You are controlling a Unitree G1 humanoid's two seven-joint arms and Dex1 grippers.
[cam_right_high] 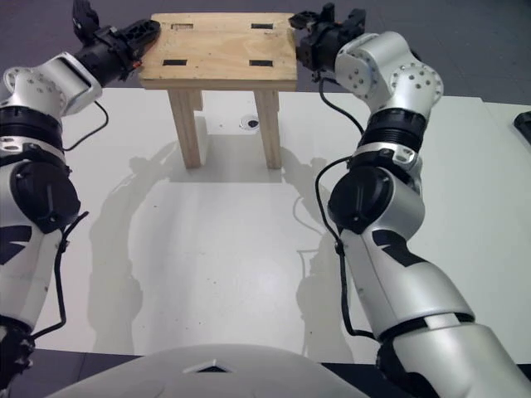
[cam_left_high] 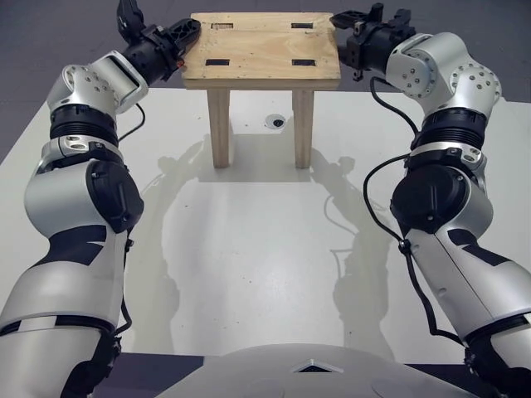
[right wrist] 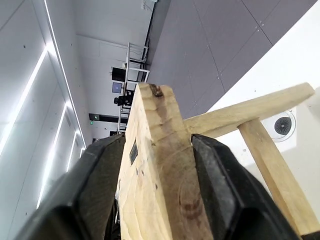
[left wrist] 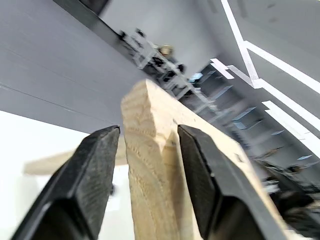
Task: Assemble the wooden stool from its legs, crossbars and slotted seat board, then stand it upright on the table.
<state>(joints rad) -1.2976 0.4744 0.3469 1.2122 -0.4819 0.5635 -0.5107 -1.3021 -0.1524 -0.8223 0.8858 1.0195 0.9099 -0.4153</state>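
The wooden stool stands upright near the far edge of the white table [cam_left_high: 249, 274]. Its slotted seat board [cam_left_high: 261, 50] rests on top of the legs, of which two [cam_left_high: 219, 128] [cam_left_high: 303, 124] face me. My left gripper [cam_left_high: 184, 35] is at the seat's left end, with its black fingers [left wrist: 95, 175] clamped on either side of the board edge [left wrist: 150, 165]. At the seat's right end my right gripper [cam_left_high: 338, 18] is shut on the board, and its fingers [right wrist: 107, 185] press both faces of the wood [right wrist: 160, 165].
A small round grommet [cam_left_high: 276, 122] sits in the table beneath the stool. Dark floor lies beyond the table's far edge. A black object [cam_right_high: 523, 120] shows at the table's far right edge. The near half of the table is bare.
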